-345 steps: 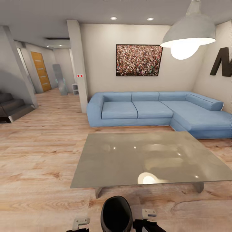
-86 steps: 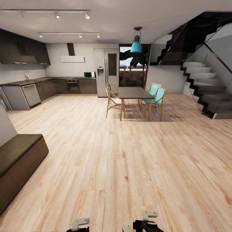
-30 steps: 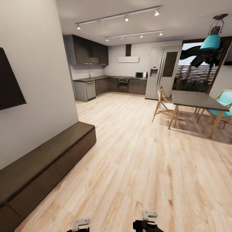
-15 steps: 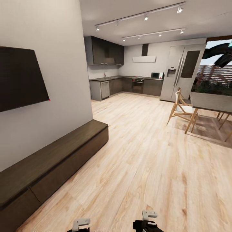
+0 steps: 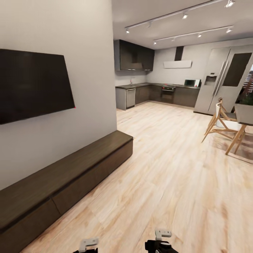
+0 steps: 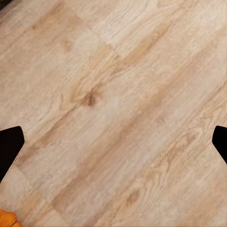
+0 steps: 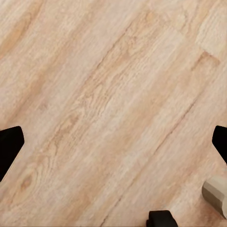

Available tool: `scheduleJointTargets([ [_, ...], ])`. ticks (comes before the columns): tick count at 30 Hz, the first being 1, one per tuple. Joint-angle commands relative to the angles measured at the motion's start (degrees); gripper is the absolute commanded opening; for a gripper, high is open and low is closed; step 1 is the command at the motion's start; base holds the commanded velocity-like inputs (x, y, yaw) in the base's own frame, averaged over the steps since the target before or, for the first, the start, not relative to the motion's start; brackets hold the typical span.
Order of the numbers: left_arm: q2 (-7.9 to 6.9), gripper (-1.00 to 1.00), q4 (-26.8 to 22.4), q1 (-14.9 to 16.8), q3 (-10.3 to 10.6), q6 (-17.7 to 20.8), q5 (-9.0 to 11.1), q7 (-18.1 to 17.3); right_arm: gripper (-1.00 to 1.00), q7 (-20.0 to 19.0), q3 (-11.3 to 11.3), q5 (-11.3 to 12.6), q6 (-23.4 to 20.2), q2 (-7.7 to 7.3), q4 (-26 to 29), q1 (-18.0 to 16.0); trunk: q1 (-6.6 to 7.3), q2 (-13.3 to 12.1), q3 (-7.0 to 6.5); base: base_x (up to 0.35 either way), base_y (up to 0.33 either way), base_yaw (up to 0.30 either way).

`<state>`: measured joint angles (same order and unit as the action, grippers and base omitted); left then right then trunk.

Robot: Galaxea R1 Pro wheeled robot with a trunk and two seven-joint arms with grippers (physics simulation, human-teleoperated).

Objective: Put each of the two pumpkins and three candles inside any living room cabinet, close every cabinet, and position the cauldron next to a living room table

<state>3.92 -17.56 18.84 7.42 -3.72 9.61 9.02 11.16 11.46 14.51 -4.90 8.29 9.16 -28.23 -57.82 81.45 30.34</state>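
Pale wood plank floor [image 5: 165,182] runs from the living area toward a dark kitchen [image 5: 158,93] at the back, with a wall-mounted television [image 5: 33,82] above the cabinet [image 5: 66,175], the long low dark-brown unit along the wall. In the head view both grippers sit at the bottom edge, the left gripper [image 5: 88,243] and the right gripper [image 5: 162,239], and the cabinet lies ahead of them and off to the left gripper's side, well apart; its drawer fronts look shut. Each wrist view looks straight down on bare planks, with dark fingertips at opposite edges: the left gripper [image 6: 113,146] and right gripper [image 7: 113,146] both stand wide apart and hold nothing. A sliver of orange [image 6: 7,218] shows on the floor just beside 1 left fingertip; it may be 1 of the 2 pumpkins, but too little shows to be sure. A pale blunt part [image 7: 215,194] and a dark piece [image 7: 161,218] near the right gripper look like robot parts, though I cannot tell. Risks, as I judge them: the base could roll over or knock that orange thing, since it lies low and close under the arm, and a turn toward the cabinet could clip its corner. No brand, label or readable writing shows anywhere.
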Motion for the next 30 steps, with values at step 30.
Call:
scheduleJointTargets([
  [30,0.03,1.00,0.1,0.1,0.5,-0.2,0.6,0.3,1.00,0.4,0.5,0.4,-0.3,-0.03,0.2,0.0,-0.03,0.0,0.06,0.309,-0.014,0.026],
])
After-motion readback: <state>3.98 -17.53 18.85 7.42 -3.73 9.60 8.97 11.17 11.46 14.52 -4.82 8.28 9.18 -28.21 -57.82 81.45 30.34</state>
